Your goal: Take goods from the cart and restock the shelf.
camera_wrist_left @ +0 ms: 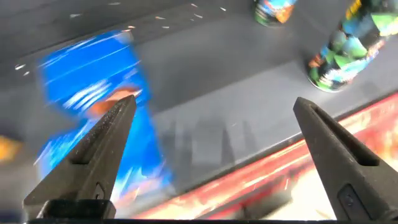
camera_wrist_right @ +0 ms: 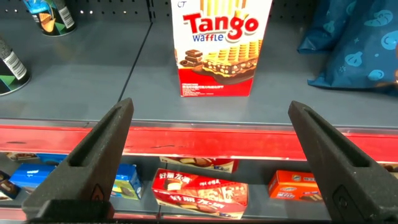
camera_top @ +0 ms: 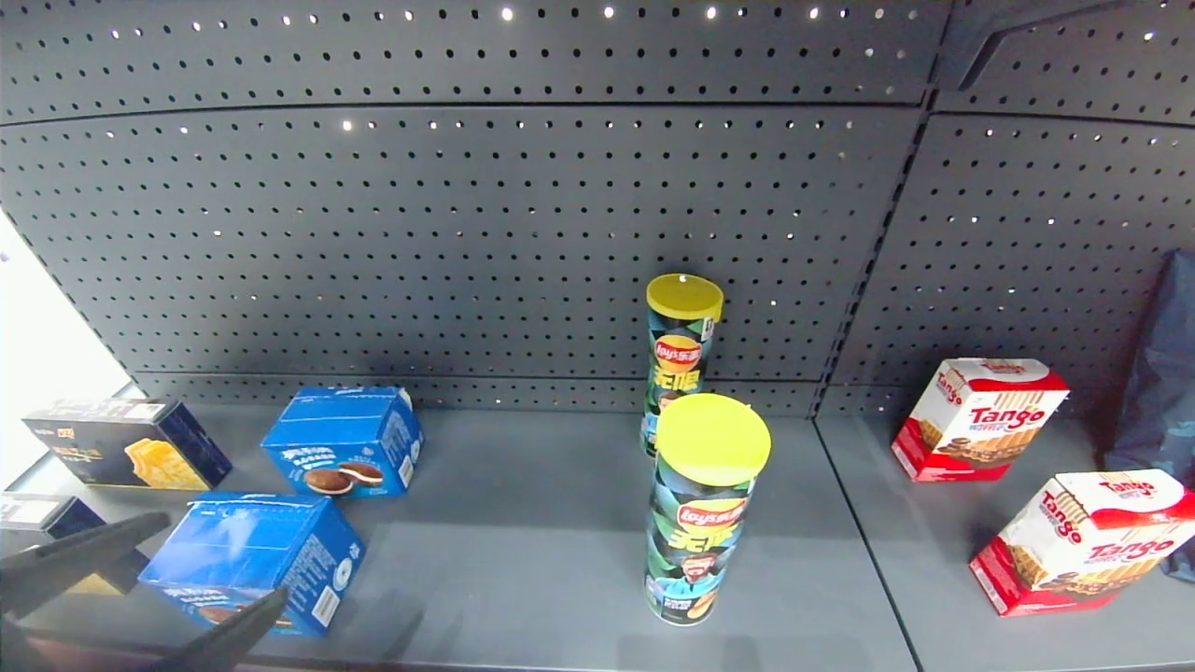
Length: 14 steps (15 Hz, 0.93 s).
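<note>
Grey shelf [camera_top: 523, 532] stocked with snack goods.
A front chip can [camera_top: 707, 509] stood upright near the shelf's edge, a second chip can [camera_top: 680, 359] just behind it. Left of the front can lay a near blue box [camera_top: 252, 560], a far blue box [camera_top: 344, 441] and, farther left, a dark box [camera_top: 126, 443]. Right of it sat a near wafer box [camera_top: 1088, 541], a far wafer box [camera_top: 980, 420] and, beyond them, a blue bag [camera_top: 1158, 373].

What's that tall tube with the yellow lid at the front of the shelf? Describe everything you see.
The tall cardboard-looking snack tube stands upright on the grey metal shelf, near its front edge. A flat round yellow-green lid closes its top; the wall carries dark blue-green print. A matching tube stands behind it.
</note>
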### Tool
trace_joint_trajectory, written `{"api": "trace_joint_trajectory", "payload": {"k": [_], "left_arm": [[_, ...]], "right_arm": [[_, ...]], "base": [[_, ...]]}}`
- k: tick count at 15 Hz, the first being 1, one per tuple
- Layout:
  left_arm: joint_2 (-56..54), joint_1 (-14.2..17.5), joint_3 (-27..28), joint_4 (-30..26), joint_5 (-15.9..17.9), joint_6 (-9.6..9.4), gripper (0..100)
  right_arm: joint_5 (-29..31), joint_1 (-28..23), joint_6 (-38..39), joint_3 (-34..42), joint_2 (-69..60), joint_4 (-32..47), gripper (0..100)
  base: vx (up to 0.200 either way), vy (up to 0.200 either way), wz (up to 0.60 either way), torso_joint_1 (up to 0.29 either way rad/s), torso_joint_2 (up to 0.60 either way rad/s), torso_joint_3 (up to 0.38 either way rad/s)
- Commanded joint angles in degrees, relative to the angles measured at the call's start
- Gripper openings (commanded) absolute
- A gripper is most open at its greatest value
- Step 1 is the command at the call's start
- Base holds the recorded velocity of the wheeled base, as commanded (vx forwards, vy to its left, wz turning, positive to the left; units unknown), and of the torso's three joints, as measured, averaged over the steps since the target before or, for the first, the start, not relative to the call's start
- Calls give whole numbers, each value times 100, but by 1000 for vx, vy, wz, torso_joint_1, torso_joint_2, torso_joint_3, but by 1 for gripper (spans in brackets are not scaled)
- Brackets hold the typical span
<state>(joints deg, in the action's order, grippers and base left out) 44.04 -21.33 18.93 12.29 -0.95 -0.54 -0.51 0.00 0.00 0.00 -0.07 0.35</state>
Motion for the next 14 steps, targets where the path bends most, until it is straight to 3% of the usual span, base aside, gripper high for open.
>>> {"api": "trace_joint_trajectory", "payload": {"k": [1, 3, 5, 6, 8, 10, 11, 13, 14], "left_arm": [[-2269, 1272, -1313, -280, 218, 352, 100], [-3007, 1808, -1823, -403, 218, 326, 100], [-3464, 2327, -1893, -772, 236, 344, 100], [-3631, 2406, -1884, -939, 236, 423, 100], [-3842, 2318, -1884, -948, 288, 414, 100], [-3991, 2107, -1884, -948, 622, 388, 100], [-4097, 2028, -1884, -948, 552, 291, 100], [-4114, 2028, -1867, -1115, -256, 256, 100], [-4229, 2081, -1867, -1238, -309, 229, 100]], "right_arm": [[-2, 0, 0, 0, 7, 0, 100], [-2, 0, 0, 0, 7, 0, 100], [-2, 0, 0, 0, 7, 0, 100], [-2, 0, 0, 0, 7, 0, 100], [-2, 0, 0, 0, 7, 0, 100], [-2, 0, 0, 0, 7, 0, 100], [-2, 0, 0, 0, 7, 0, 100], [-2, 0, 0, 0, 7, 0, 100], [-2, 0, 0, 0, 7, 0, 100]], "base": [[0, 0, 0, 0, 0, 0], [0, 0, 0, 0, 0, 0], [0, 0, 0, 0, 0, 0], [0, 0, 0, 0, 0, 0], [0, 0, 0, 0, 0, 0], [0, 0, 0, 0, 0, 0], [0, 0, 0, 0, 0, 0], [0, 0, 0, 0, 0, 0], [0, 0, 0, 0, 0, 0]]}}
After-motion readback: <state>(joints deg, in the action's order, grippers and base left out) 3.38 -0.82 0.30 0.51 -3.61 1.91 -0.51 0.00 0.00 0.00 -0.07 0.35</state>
